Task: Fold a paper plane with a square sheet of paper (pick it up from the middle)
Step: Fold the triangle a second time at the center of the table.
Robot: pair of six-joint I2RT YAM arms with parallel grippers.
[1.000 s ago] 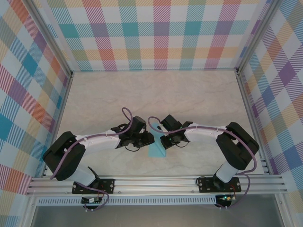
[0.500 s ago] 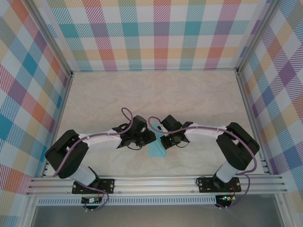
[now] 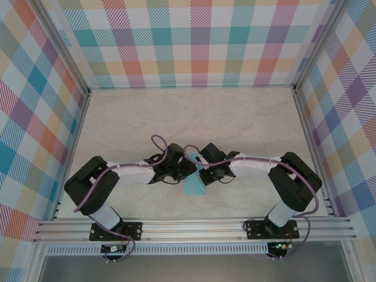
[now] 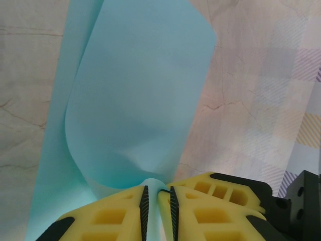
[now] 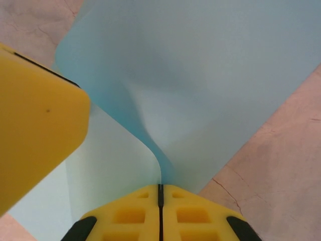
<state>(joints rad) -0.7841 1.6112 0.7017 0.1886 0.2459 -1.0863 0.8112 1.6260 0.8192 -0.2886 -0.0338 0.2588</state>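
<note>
Starting closest in, we find the left pincer (image 4: 156, 193) nearly closed. Its yellow, pocketed fingers (image 4: 115, 218) are lined with ribbed black pads and leave only a slit, and a pinched fold of the sheet of paper (image 4: 135, 100) sits in that slit. From this grip the light blue sheet fans out in a smooth, rounded curl over a flatter layer of the same paper. The paper is thin, matte and unmarked.

The right pincer (image 5: 160, 188) has its jaws pressed fully together. A curved edge of the sheet (image 5: 210, 75) runs down into the seam between them, so it grips the paper too. A smooth yellow block (image 5: 35, 125) stands close on the left of the right wrist view, and we cannot tell which part it is.

Beyond the paper in both wrist views lies the surface (image 4: 251, 75), pale beige with fine marble-like veins.

In the top view the two pincers meet tip to tip near the middle of the surface (image 3: 235, 117), the left (image 3: 187, 169) just beside the right (image 3: 202, 173). The sheet (image 3: 192, 188) shows as a small blue wedge beneath them, towards the arm bases. Farther back and to the sides rise the walls (image 3: 194, 41), checked in pastel plaid.
</note>
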